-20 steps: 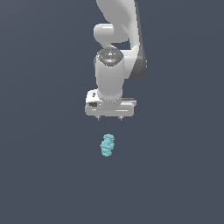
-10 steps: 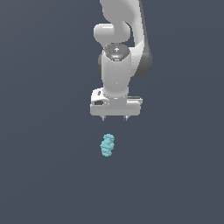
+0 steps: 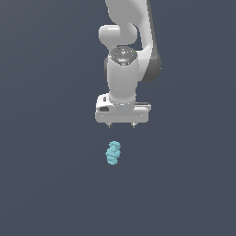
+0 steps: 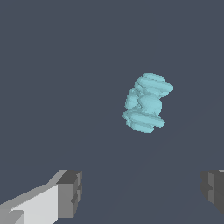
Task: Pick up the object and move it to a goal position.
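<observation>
Object point(image 3: 113, 153): matt light-cyan, bumpy ridged surface, plastic-like. Arm point(image 3: 122, 78): smooth white shell, slight gloss, shiny dark cap. Fingers point(image 4: 70, 194): matt grey ribbed pads. Worktop point(image 3: 46, 184): flat matt dark grey.

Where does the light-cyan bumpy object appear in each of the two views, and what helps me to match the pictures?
Exterior view: the object lies on the dark floor, just below the white gripper, apart from it.
Wrist view: the object sits ahead of the two grey fingertips, not between them.
Shared landmark: the open gripper's fingers, seen in both views.
</observation>
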You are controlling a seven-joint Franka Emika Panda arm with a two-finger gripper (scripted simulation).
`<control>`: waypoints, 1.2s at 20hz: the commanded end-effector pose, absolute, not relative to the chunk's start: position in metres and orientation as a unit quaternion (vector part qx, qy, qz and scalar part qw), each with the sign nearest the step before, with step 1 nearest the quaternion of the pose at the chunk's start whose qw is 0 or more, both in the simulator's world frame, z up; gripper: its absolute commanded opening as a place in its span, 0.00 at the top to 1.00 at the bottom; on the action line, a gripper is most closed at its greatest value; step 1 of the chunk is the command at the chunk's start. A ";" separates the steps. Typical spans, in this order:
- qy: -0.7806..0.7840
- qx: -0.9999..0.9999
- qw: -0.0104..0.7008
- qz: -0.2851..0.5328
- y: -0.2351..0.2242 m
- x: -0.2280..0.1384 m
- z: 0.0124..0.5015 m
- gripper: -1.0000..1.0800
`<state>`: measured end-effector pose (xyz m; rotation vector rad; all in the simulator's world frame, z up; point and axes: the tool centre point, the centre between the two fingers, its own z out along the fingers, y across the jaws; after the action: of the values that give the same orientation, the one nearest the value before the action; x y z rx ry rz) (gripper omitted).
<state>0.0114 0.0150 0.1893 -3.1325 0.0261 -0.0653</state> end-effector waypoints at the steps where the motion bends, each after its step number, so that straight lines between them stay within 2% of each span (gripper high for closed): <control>1: 0.015 -1.000 0.004 -0.020 0.013 0.015 0.186 0.04; 15: 0.103 -0.995 0.002 -0.005 -0.012 0.062 0.145 0.04; 24: 0.134 -0.991 0.000 0.000 -0.021 0.076 0.128 0.04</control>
<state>0.0744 -0.0207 0.1295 -3.1142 0.4101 -0.0009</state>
